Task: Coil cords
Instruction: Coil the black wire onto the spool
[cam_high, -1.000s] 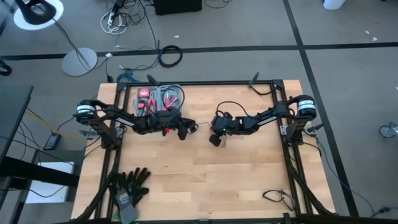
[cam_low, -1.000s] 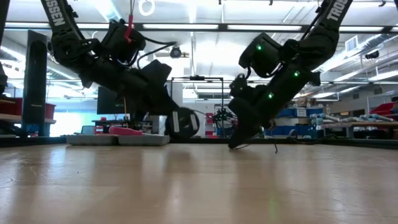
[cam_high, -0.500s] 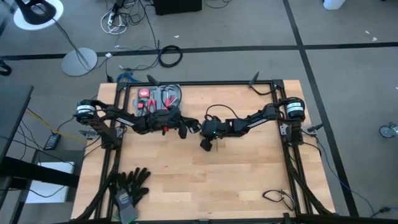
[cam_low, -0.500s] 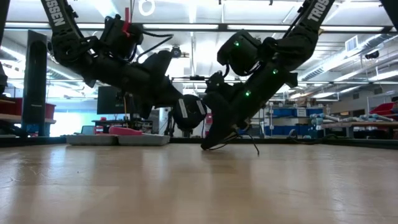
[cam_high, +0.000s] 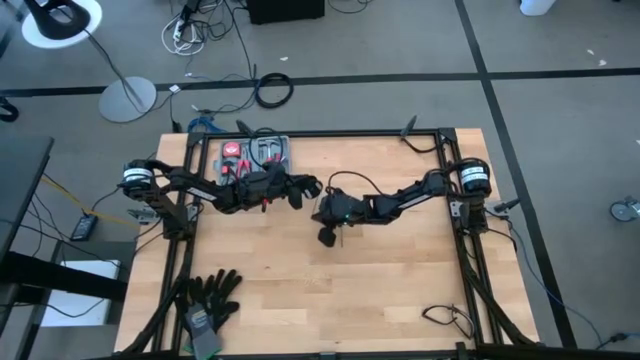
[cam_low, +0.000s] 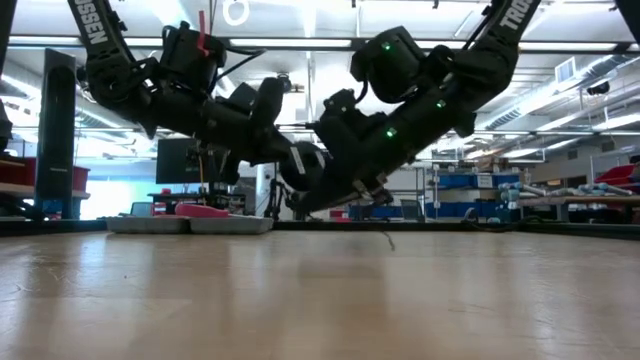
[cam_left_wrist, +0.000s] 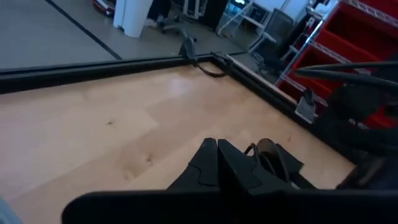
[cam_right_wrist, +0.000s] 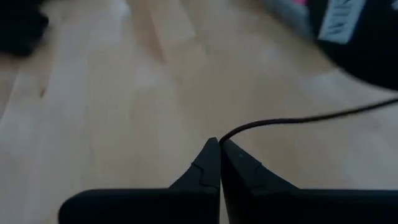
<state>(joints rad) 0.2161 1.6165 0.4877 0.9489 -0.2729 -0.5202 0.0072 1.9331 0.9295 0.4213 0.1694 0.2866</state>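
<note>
The cords show as a thin black wire (cam_right_wrist: 292, 119) and a small round black puck (cam_left_wrist: 268, 158). At mid-table my left gripper (cam_left_wrist: 216, 148) is shut, with the puck and a few wire loops against the side of its fingers. In the low view the puck (cam_low: 305, 165) hangs clear of the wood. My right gripper (cam_right_wrist: 219, 144) is shut on the wire, close beside the left gripper (cam_high: 312, 186) in the high view. A loose wire end (cam_low: 385, 240) dangles down to the table. My left gripper carries the puck end of the cords off the table, the puck resting against the outer side of one finger (cam_left_wrist: 249, 168). The fingers hide where the wire is pinched. My right gripper pinches a single strand of wire (cam_right_wrist: 225, 138) at its fingertips, slanting down. The strand curves away from the tips, slack, above the wood.
A tray of red-handled tools (cam_high: 255, 155) stands at the far left, close behind the left arm. Black gloves (cam_high: 210, 295) lie at the near left corner and a small cable bundle (cam_high: 445, 318) at the near right. A black frame (cam_high: 440, 135) rims the table.
My right gripper has gone toward the table's left edge, close to the left gripper, and its tips have come up off the wood. My left gripper has tipped upward and rolled, lifting the puck higher. Both have stayed shut.
</note>
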